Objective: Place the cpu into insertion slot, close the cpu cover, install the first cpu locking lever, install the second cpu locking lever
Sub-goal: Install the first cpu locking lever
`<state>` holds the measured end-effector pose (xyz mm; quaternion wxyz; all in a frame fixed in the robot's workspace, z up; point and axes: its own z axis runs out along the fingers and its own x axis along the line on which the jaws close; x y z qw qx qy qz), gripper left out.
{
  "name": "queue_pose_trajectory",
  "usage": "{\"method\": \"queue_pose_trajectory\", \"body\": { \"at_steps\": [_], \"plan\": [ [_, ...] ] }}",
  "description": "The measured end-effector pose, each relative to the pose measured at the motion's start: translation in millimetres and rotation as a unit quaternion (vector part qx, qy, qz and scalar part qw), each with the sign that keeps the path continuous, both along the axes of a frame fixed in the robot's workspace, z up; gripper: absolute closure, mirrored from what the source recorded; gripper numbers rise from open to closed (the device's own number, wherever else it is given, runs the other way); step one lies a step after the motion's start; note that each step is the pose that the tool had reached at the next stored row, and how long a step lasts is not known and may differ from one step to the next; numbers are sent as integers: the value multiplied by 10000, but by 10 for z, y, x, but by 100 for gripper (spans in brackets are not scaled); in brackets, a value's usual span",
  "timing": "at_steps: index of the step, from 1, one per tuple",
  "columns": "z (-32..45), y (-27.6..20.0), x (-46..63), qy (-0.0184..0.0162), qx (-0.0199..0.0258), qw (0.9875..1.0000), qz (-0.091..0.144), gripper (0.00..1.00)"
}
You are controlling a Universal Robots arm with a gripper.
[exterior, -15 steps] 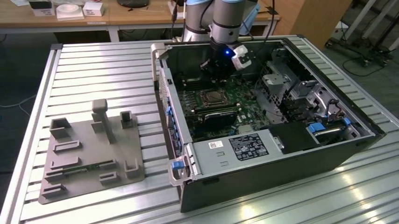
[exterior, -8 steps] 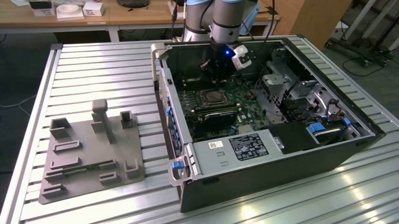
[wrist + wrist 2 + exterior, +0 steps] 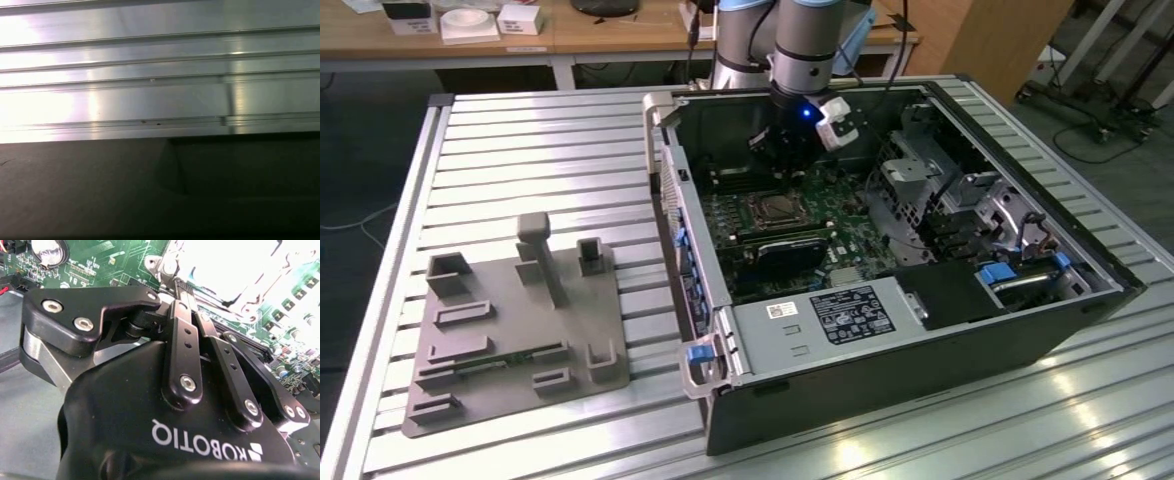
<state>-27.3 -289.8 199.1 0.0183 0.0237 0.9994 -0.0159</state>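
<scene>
I have the slatted aluminium table [image 3: 534, 130] running across the whole exterior view, and its ribs [image 3: 150, 100] gleam in the first wrist view. The open computer case [image 3: 881, 370] lies on it, taking up the centre and right of the exterior view. A grey fixture tray [image 3: 507, 340] sits at the lower left, well apart from the case. The arm [image 3: 801, 40] comes down from the top centre into the case, over the green motherboard [image 3: 834, 190]. The insertion slot [image 3: 774, 210] lies mid-board, and it glares bright [image 3: 230, 270] in the second wrist view. The gripper [image 3: 774, 168] hangs just above the slot's far edge. In the second wrist view the gripper [image 3: 177, 290] has its fingers [image 3: 184, 340] drawn together, with nothing visible between them. I cannot tell whether the cpu is seated.
</scene>
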Motion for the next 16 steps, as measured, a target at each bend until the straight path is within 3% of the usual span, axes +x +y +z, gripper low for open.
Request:
{"method": "queue_pose_trajectory", "body": {
  "at_steps": [16],
  "plan": [
    [77,1,-1,0,2,10000,0,90]
  ]
}}
